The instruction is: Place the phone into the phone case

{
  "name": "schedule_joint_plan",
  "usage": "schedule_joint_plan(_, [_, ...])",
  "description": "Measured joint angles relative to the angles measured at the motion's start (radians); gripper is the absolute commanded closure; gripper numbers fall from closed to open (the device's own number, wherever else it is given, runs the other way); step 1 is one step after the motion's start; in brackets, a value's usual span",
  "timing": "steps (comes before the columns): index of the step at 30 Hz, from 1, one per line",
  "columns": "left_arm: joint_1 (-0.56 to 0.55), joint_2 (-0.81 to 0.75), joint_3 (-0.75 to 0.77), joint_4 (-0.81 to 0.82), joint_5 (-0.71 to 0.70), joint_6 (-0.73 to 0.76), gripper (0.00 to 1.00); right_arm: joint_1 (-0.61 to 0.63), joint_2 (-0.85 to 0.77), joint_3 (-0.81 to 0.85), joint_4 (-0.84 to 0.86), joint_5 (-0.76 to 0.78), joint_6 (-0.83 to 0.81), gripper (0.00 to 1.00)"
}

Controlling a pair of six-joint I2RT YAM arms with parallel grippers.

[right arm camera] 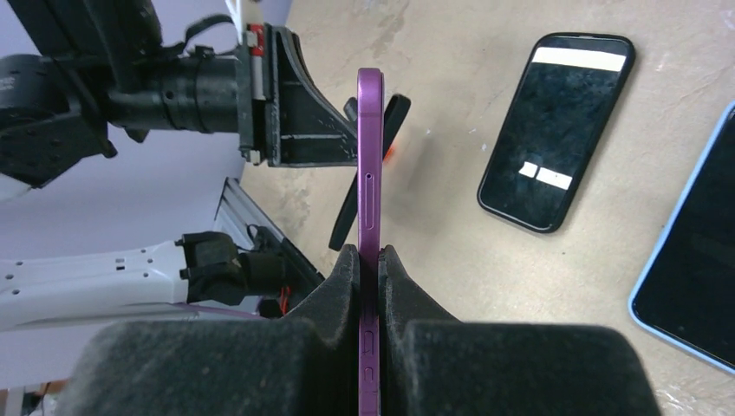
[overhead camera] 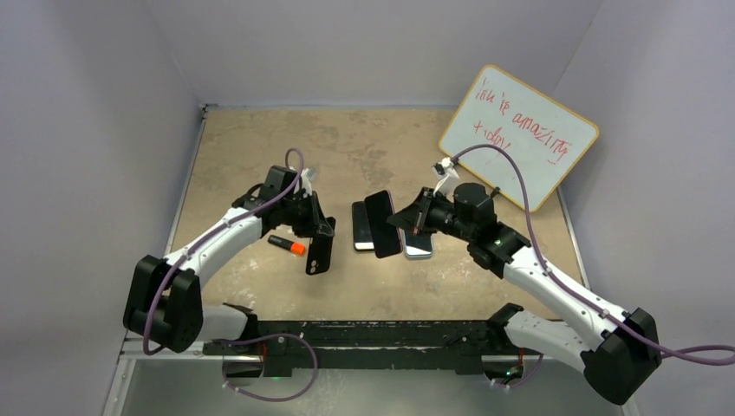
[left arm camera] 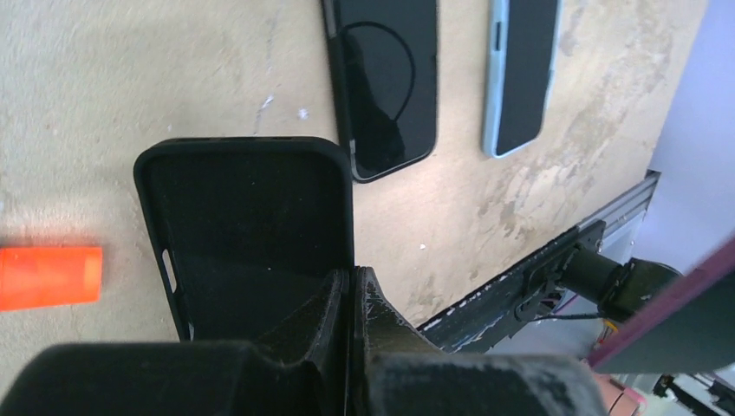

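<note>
Jaws of left gripper (left arm camera: 351, 290) clamped on side wall of phone case (left arm camera: 251, 225). Jaws of right gripper (right arm camera: 371, 260) pinch purple phone (right arm camera: 370, 147) edge-on, centre of top view. Case sits just left of phone, apart from it. Long axes roughly parallel.

White links (overhead camera: 217, 241); black joints (overhead camera: 165, 303); purple cables (overhead camera: 702, 351); scuffed black left end effector (left arm camera: 351, 276).
</note>
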Motion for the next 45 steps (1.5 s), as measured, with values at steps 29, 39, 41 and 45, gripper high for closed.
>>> schedule_joint_plan(29, [0.000, 0.176, -0.025, 0.289, -0.012, -0.068, 0.52, 0.002, 0.048, -0.093, 0.078, 0.050, 0.097, 1.00])
schedule_joint_plan(39, [0.217, 0.162, -0.078, 0.262, 0.114, 0.021, 0.45, 0.099, 0.223, -0.119, 0.270, 0.154, 0.235, 1.00])
schedule_joint_plan(41, [0.212, 0.155, -0.089, 0.254, 0.130, 0.034, 0.42, 0.131, 0.274, -0.119, 0.317, 0.180, 0.256, 1.00])
schedule_joint_plan(45, [0.212, 0.125, -0.129, 0.251, 0.153, 0.051, 0.42, 0.201, 0.415, -0.111, 0.403, 0.224, 0.303, 1.00])
